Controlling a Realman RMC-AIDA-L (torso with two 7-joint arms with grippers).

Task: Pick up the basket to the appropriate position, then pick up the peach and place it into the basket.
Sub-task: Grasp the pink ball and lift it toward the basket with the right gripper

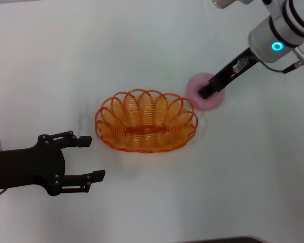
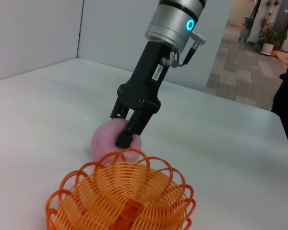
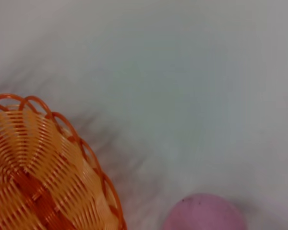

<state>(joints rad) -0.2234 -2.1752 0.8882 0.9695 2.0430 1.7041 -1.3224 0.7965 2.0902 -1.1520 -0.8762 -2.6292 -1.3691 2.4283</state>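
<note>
Reaching down, the right hand [image 1: 206,92] closes on the peach [image 1: 204,94] beside the basket [image 1: 146,120]; left hand [image 1: 86,159] idles wide open, empty.

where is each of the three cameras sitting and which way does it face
Head: on the robot's head, looking forward and down at the table; basket in the middle, open left gripper beside it, right gripper at the peach.
Left wrist: across the basket toward the right gripper on the peach; own fingers unseen.
Right wrist: down at basket and peach; no arm shows.
All share basket and peach.
</note>
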